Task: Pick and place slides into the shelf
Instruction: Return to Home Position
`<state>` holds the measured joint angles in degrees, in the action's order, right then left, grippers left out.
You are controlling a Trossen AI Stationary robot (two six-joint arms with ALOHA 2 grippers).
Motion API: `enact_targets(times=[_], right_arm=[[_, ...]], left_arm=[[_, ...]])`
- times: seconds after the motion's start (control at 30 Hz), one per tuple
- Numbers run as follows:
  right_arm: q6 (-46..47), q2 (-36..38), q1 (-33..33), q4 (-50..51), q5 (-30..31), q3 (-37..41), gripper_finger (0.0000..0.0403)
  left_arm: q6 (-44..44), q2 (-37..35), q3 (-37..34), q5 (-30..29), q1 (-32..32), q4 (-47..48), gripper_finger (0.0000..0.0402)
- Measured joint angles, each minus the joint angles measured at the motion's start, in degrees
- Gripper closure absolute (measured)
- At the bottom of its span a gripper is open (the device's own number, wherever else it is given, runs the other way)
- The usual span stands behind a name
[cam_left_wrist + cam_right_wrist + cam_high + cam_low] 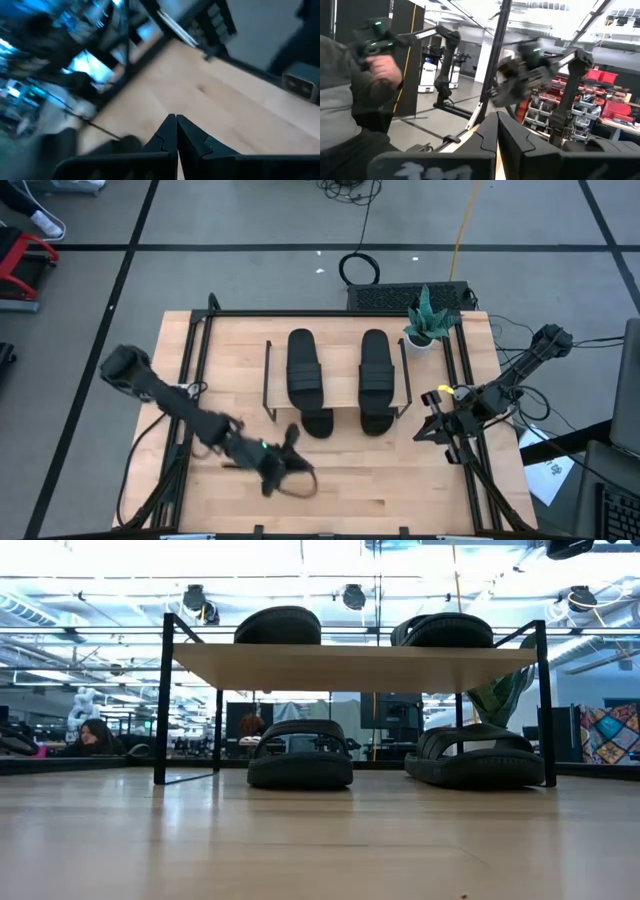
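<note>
From above, a light wooden counter (330,500) fills the middle of the frame. At its centre stands the low shelf with a pale plank top and thin black side frames (340,355). Two matte black slides lie on the plank, the left top slide (304,368) and the right top slide (375,368). Their long axes run parallel from the frame's top to its bottom. Below the plank, the left lower slide (318,423) and the right lower slide (375,421) poke one end past the shelf's lower edge, lined up the same way. A small green potted plant (428,322) stands just off the shelf's upper right corner. The left claw (283,463) is blurred at lower centre-left, and the right claw (428,427) sits just right of the shelf.

At counter height, the shelf (350,665) spans the frame. All four slides face the camera end-on, two above and two beneath. A seated person (95,736) shows far left.

The left wrist view shows the fingers (167,132) pressed together over bare wood.

The right wrist view shows the fingers (512,137) nearly touching. A person's hand (382,67) grips a dark handle at upper left.
</note>
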<state>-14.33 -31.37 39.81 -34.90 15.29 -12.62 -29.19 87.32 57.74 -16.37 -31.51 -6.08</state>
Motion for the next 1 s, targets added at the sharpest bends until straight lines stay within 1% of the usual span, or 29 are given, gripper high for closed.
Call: enact_targets(times=[0.07,0.17,0.3,0.37,0.47,0.53,0.6,0.67,0.73,0.8,0.87,0.93,1.0], right_arm=[[0.0,-0.3,0.0,-0.1,0.0,0.0,0.0401],[0.0,-0.3,0.0,-0.1,0.4,0.0,0.0401],[0.3,-0.3,0.0,-0.5,5.3,0.0,0.0401],[0.2,-0.5,-0.1,-0.4,7.7,0.0,0.0401],[-2.9,-0.4,-1.3,0.2,11.0,-0.1,0.0401],[-2.3,0.7,-2.0,2.7,15.6,-1.4,0.0401],[0.1,2.5,-2.0,9.4,18.9,-3.5,0.0401],[2.4,4.4,-1.5,19.1,19.1,-5.2,0.0401],[4.2,6.4,-1.0,25.0,19.0,-6.3,0.0402],[4.5,8.7,-0.7,25.9,19.1,-6.4,0.0402],[4.1,10.9,-0.7,25.2,19.1,-5.9,0.0402],[4.0,12.7,-0.7,25.6,19.1,-4.1,0.0402],[5.1,14.5,-1.0,26.8,19.5,-1.9,0.0403]], left_arm=[[-1.7,-5.3,-3.0,1.4,3.1,-1.6,0.0401],[-1.5,-12.4,-7.2,2.7,9.0,-3.9,0.0402],[3.8,-20.0,-11.1,9.5,17.8,-8.6,0.0401],[6.2,-22.3,-12.0,9.9,21.9,-9.5,0.0401],[6.3,-25.5,-12.8,11.9,25.6,-7.7,0.0401],[5.7,-29.0,-13.9,13.7,25.7,-4.8,0.0401],[4.4,-32.8,-16.1,15.3,24.6,-2.6,0.0401],[2.6,-37.7,-21.1,15.8,23.0,-2.2,0.0401],[1.2,-43.3,-27.1,15.5,21.8,-5.3,0.0401],[2.1,-49.3,-33.3,14.7,21.9,-10.7,0.0401],[5.5,-54.1,-38.7,14.9,22.8,-16.2,0.0401],[8.0,-58.3,-42.6,15.9,23.3,-17.6,0.0401],[8.8,-61.7,-45.0,16.0,23.3,-17.6,0.0401]])
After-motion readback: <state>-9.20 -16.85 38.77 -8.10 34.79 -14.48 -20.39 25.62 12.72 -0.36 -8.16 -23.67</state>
